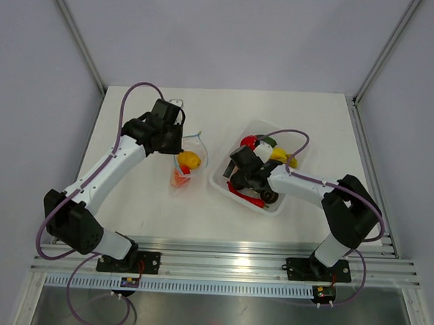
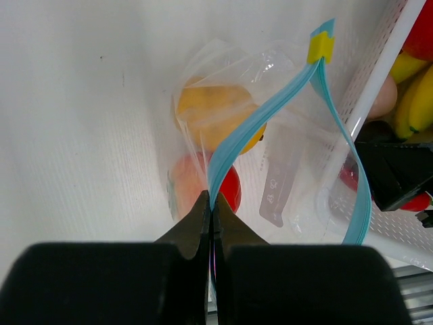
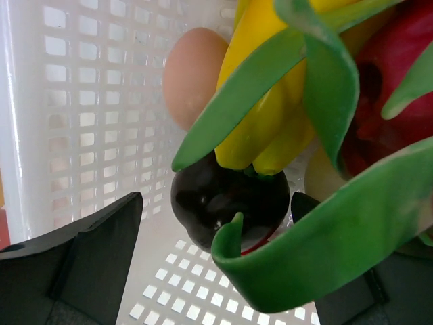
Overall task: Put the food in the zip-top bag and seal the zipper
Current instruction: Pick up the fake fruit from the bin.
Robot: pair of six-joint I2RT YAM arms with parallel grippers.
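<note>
The clear zip-top bag [image 1: 188, 165] lies mid-table, mouth open, with a yellow-orange fruit [image 2: 216, 115] and a red one [image 2: 231, 186] inside. My left gripper [image 2: 213, 203] is shut on the bag's light blue zipper strip [image 2: 250, 125] and holds it up. My right gripper [image 3: 216, 223] is open inside the white tray [image 1: 223, 183], its fingers either side of a dark brown fruit [image 3: 226, 203]. Above that fruit lie a yellow piece with green leaves [image 3: 270, 101], a pink egg-shaped piece [image 3: 193, 74] and a red piece [image 3: 392, 88].
The white perforated tray [image 3: 88, 101] stands right of the bag, holding several more toy foods. A yellow slider tab [image 2: 320, 47] sits at the far end of the zipper strip. The tray's rim [image 2: 379, 81] lies close beside the bag.
</note>
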